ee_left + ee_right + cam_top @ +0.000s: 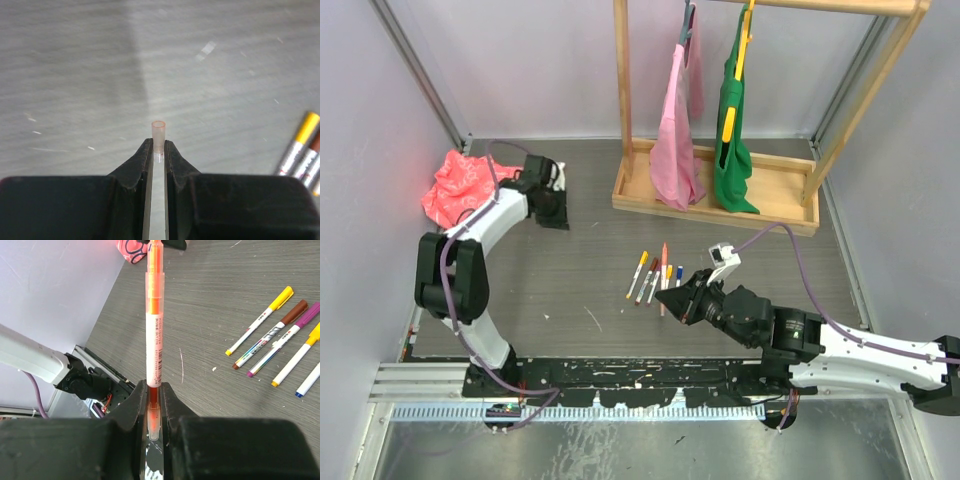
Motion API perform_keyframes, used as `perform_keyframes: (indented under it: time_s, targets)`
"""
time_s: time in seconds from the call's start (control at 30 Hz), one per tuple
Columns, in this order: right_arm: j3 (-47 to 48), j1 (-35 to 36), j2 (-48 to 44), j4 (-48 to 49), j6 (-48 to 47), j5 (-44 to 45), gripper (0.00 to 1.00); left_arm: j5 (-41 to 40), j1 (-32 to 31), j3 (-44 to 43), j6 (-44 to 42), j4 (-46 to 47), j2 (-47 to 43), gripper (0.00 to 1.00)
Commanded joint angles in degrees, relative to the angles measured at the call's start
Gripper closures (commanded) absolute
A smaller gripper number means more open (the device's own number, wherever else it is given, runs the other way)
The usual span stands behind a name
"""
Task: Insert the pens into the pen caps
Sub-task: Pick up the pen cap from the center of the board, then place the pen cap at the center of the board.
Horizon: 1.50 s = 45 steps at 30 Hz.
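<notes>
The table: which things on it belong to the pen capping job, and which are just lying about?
Job in hand:
orange pen, in the right hand
cap, in the left hand
loose pens

Lying about:
wooden rack
pink garment
green garment
red cloth

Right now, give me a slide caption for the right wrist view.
Right gripper clamps an orange pen by one end, five more pens lying on the grey table beside it.
</notes>
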State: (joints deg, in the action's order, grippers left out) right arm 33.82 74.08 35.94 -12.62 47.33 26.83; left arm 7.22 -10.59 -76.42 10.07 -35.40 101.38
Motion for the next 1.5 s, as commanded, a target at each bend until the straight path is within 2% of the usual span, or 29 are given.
perform_keyframes:
  time_s: [0.0, 0.2, 0.53, 0.73, 0.97, 1.1, 1.33, 1.47]
  targets:
    - [0.2, 0.0, -1.5, 0.2, -0.1, 2.4, 1.0, -0.3, -8.2, 6.3, 4.2, 3.4, -7.4, 0.88]
    - [0.2, 0.1, -1.5, -0.4, -0.2, 3.5, 1.0, -4.8, -22.0, 13.5, 7.7, 4.7, -12.6, 0.88]
    - [-0.1, 0.0, -2.2, -2.3, 0.6, 5.3, 1.0, -7.5, -32.7, 24.7, 13.8, 10.4, -15.3, 0.87]
    - [-0.5, 0.1, -2.4, -2.9, 1.0, 6.0, 1.0, -7.4, -35.0, 26.5, 15.1, 12.6, -13.0, 0.85]
    - [-0.5, 0.0, -2.4, -3.5, 1.6, 6.4, 1.0, -7.7, -35.3, 26.5, 14.1, 12.6, -13.2, 0.7]
    - [-0.4, 0.1, -2.5, -4.0, 1.4, 7.3, 1.0, -8.6, -35.3, 25.5, 13.6, 10.6, -15.4, 0.67]
    - [-0.1, 0.1, -2.3, -3.4, -0.1, 10.3, 1.0, -8.8, -35.3, 24.3, 14.2, 8.6, -26.8, 0.64]
    - [-0.7, 0.0, -0.1, 3.5, -2.2, 11.7, 1.0, -6.7, -35.3, 21.7, 16.3, 8.6, -35.4, 0.63]
